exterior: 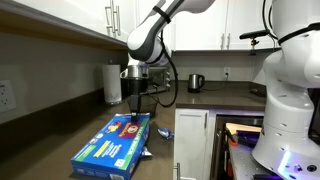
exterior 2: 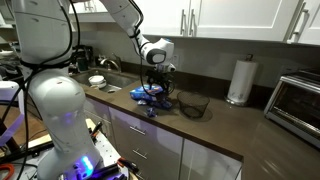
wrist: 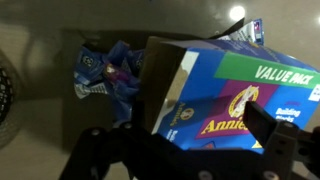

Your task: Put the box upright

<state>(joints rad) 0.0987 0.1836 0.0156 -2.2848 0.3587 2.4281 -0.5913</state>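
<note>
Finds the box (exterior: 112,143) lying flat on the dark counter (exterior: 40,140), blue printed face up, one long side close to the front edge and bare surface between it and the back wall. Puts the end effector (exterior: 135,100) straight down over the box's far end, with free air around the arm below the upper cabinets (exterior: 60,25). Leaves a paper towel roll (exterior: 113,83) against the wall behind and a kettle (exterior: 196,82) well apart in the corner. Shows a dark wire basket (exterior 2: 193,105) just beside the box (exterior 2: 148,96), its contents too dim to make out, plus, only in an exterior view, a toaster oven (exterior 2: 297,100) at the counter's far end and a white robot body (exterior 2: 50,100) crowding the near side. Reveals only in the wrist view the fingers (wrist: 275,145) spread wide, one before the box's (wrist: 220,95) printed face and one off its edge, possibly not yet touching cardboard. Catches crumpled small blue packets (wrist: 105,70) just beside the box's end.
</note>
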